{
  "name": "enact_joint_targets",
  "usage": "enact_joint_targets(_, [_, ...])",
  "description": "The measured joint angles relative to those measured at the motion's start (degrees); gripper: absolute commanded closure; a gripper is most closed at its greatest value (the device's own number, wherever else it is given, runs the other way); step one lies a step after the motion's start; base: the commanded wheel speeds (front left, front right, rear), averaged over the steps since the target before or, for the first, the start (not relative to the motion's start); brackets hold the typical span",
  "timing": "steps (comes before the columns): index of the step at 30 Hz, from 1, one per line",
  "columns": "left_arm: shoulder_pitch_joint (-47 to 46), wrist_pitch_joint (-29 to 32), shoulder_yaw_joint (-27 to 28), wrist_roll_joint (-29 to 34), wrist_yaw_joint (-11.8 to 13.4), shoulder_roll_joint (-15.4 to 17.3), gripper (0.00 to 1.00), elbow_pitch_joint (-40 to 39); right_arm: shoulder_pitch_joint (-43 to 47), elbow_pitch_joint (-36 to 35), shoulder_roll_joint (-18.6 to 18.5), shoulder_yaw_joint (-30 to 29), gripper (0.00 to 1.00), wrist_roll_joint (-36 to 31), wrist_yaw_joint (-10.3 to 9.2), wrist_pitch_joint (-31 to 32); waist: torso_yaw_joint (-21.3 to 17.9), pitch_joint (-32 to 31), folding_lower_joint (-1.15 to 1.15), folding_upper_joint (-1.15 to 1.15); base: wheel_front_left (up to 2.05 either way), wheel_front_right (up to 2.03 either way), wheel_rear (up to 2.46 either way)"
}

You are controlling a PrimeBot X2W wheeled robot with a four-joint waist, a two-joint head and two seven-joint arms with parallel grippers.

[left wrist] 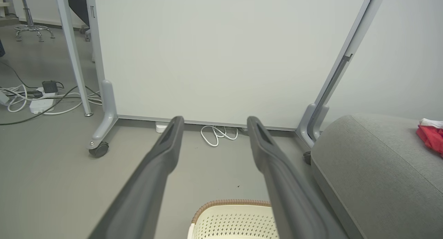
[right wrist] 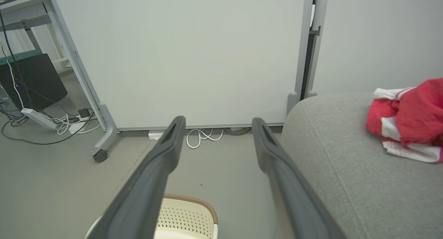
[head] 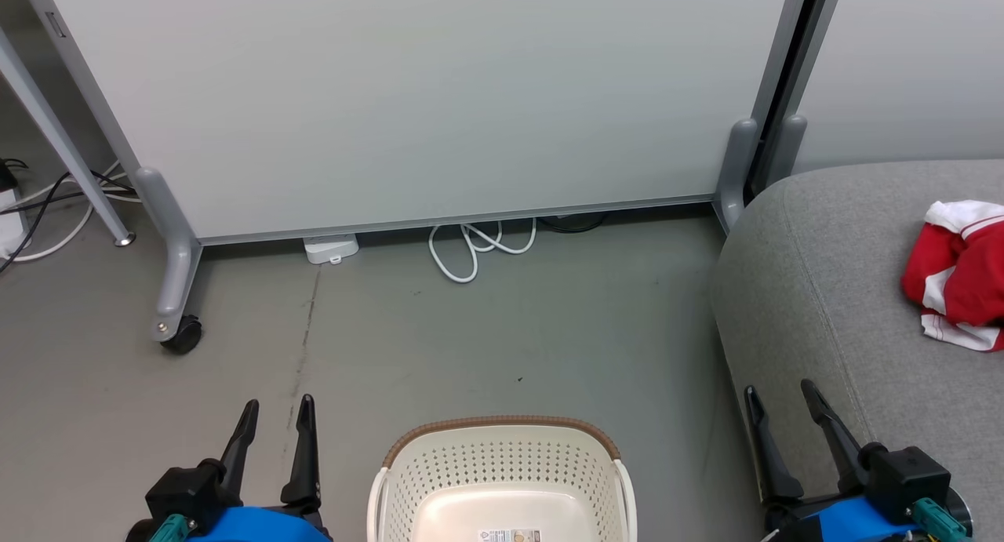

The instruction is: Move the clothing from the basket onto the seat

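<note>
Grey floor [head: 471, 346] holds the basket [head: 502, 426]; to its right the clothing [head: 961, 275] lies bunched on the sofa [head: 823, 291], long axis running toward the partition [head: 431, 95]. Left hand [head: 278, 405] and right hand [head: 779, 389] flank the basket, fingers spread, empty.

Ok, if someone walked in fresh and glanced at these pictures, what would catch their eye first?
The crumpled red-and-white sports clothing stands out most, lying on the large grey fabric sofa at the right. Next comes the cream-white perforated plastic basket with its brown woven-look rim, on the floor at bottom centre, with no clothing in the part that shows. The open left gripper and open right gripper flank it, dark fingers pointing up.
</note>
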Motion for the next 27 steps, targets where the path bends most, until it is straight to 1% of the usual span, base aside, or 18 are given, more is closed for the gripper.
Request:
enact_joint_targets(12, [0.1, 0.0, -0.7, -0.5, 0.0, 0.3, 0.00, -0.5, 0.0, 0.3, 0.0, 0.3, 0.00, 0.4, 0.00, 0.0, 0.1, 0.3, 0.00, 0.00, 0.00, 0.00, 0.00])
enact_joint_targets(13, [0.1, 0.0, -0.8, -0.6, 0.0, 0.4, 1.00, -0.5, 0.0, 0.3, 0.0, 0.3, 1.00, 0.4, 0.00, 0.0, 0.1, 0.3, 0.00, 0.00, 0.00, 0.00, 0.00])
enact_joint_targets(19, [2.5, 0.4, -0.8, -0.9, 0.0, -0.7, 1.00, 2.5, 0.9, 3.7, 0.1, 0.3, 1.00, 0.6, 0.00, 0.1, 0.1, 0.3, 0.00, 0.00, 0.00, 0.00, 0.00])
enact_joint_targets(23, [2.7, 1.6, -0.4, -4.4, 0.0, -0.9, 1.00, 2.5, 0.9, 3.9, 0.1, 0.1, 1.00, 4.8, 0.00, 1.1, 0.0, 0.3, 0.00, 0.00, 0.00, 0.00, 0.00])
enact_joint_targets(27, [2.6, 3.3, 0.6, -10.2, 0.0, -1.2, 1.00, 1.7, 0.8, 3.9, 0.1, -0.5, 1.00, 11.4, 0.00, 2.6, -0.1, 0.4, 0.00, 0.00, 0.00, 0.00, 0.00])
